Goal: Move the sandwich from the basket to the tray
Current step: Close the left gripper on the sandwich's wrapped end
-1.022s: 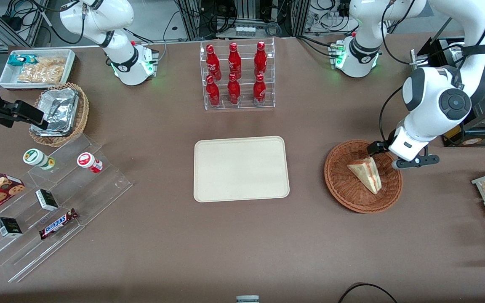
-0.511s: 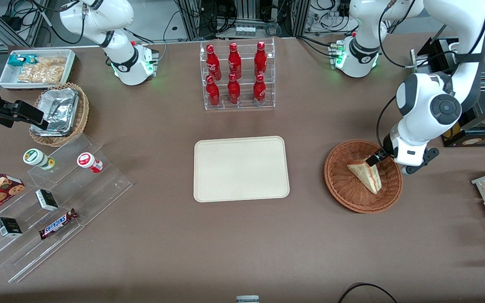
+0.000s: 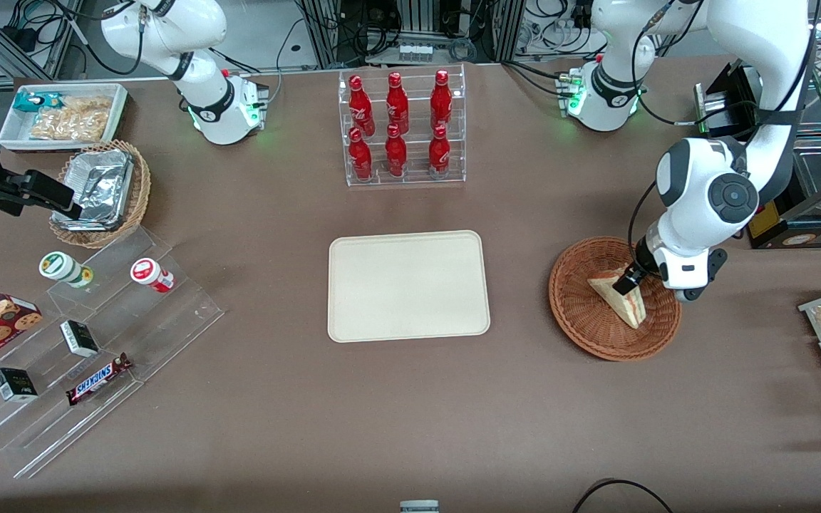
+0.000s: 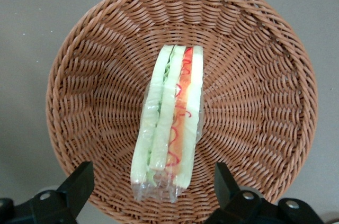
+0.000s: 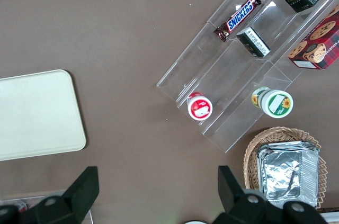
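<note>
The left arm's end effector (image 3: 631, 279) hangs low over the round, reddish-brown woven wicker basket (image 3: 581, 317), its two fingers (image 4: 79, 184) spread wide. Directly beneath it, between the fingers but touched by neither, the triangular white-bread sandwich (image 4: 170, 123) with red, pink and green filling lies in clear wrap in the basket's middle, cut edge up. The flat cream-beige rectangular tray (image 3: 408, 285) rests on the brown worktop (image 3: 410, 413) well apart from the end effector, toward the parked arm's end.
</note>
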Motion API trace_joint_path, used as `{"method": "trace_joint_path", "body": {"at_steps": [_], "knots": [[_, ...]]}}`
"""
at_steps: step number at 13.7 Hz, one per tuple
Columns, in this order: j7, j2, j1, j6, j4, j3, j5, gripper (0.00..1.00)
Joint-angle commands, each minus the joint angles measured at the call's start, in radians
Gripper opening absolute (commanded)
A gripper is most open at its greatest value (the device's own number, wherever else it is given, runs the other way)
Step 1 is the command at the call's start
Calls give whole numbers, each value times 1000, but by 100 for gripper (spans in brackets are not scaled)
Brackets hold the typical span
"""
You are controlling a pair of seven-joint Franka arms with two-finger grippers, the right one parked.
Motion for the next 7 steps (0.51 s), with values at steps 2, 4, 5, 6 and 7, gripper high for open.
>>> {"method": "trace_joint_path", "body": {"at_steps": [2,4,5,6,7], "knots": [[-28,56,-4,75,-1,1,12,100],[-29,80,-4,99,-1,1,12,100],[-28,92,-4,105,-1,1,12,100],[-28,99,-4,105,-1,1,12,100],[-26,99,-4,105,-1,1,12,100]]}}
